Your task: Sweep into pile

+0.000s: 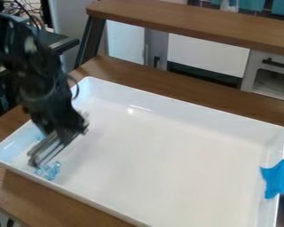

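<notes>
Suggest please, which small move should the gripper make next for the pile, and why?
Probably the gripper should lift slightly, go behind the few light-blue bits and sweep them gently toward the larger cluster of translucent blue pieces. That cluster lies close to the gripper's tip, near a corner of the white tray, while the few bits lie apart from it.

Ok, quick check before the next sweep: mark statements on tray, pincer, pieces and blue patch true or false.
1. The white tray sits on a wooden table. True.
2. The pincer is at the right side of the tray. False: it is at the left side.
3. Some light-blue pieces lie in the tray, close to the pincer. True.
4. The blue patch is on the tray's left rim. False: it is at the right rim.
</notes>
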